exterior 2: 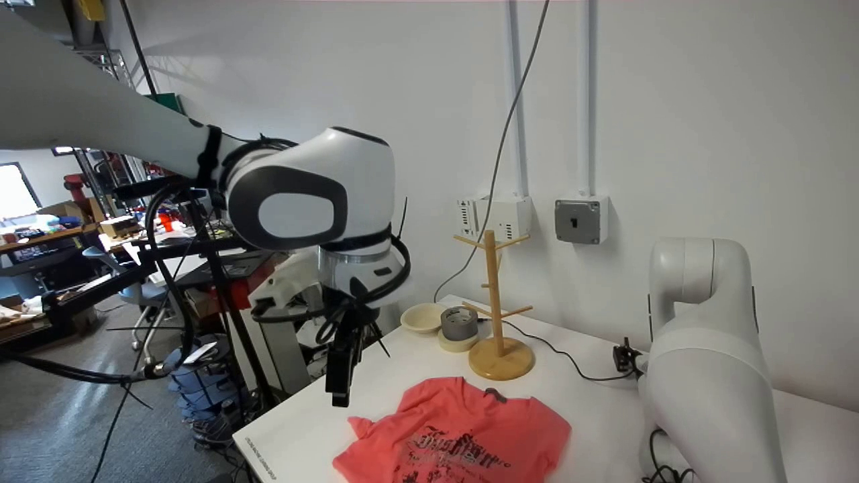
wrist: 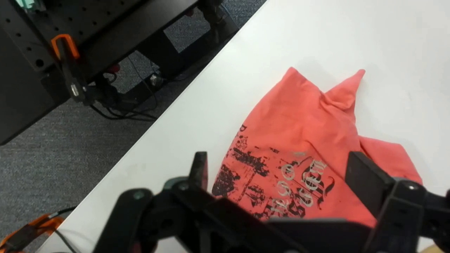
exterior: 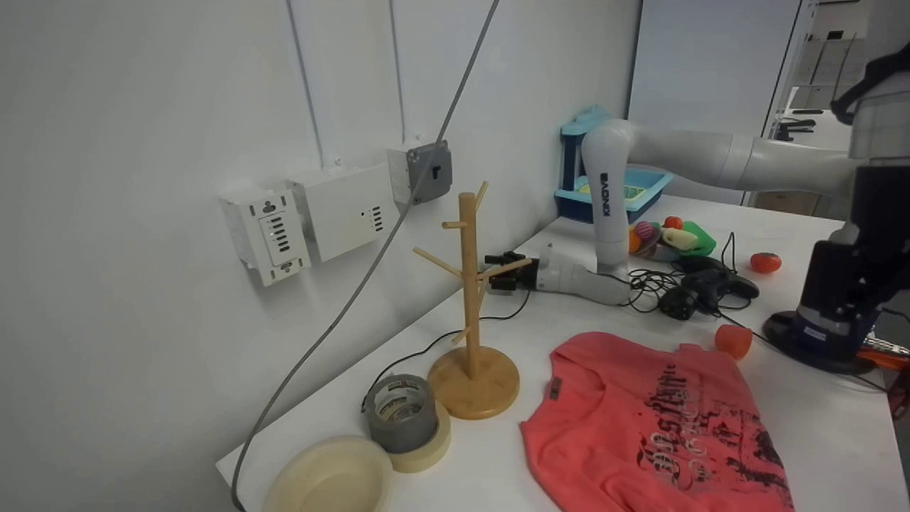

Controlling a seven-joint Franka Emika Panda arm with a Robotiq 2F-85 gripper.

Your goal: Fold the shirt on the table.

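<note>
The coral shirt point(exterior: 611, 434) lies spread on the white table point(exterior: 490, 462), its dark print facing up and its neckline toward the mug tree. In an exterior view the shirt point(exterior 2: 520, 433) has a rumpled, pointed sleeve on its left, and its lower part is cut off by the frame. In the wrist view the shirt point(wrist: 299, 109) shows a pointed sleeve and some creases; its lower part there is hidden behind the gripper. My gripper point(wrist: 281, 172) is open with wide-set fingers and nothing between them. In an exterior view the gripper point(exterior 2: 340, 392) hangs above the table, beside the shirt.
A wooden mug tree point(exterior: 473, 284) stands behind the shirt, beside tape rolls point(exterior: 402, 412) and a cream bowl point(exterior: 330, 476). An orange cup point(exterior: 733, 341) is near the shirt. A grey arm point(exterior 2: 711, 376), cables and a controller point(exterior: 707, 284) occupy one side. The table edge point(wrist: 158, 121) is close.
</note>
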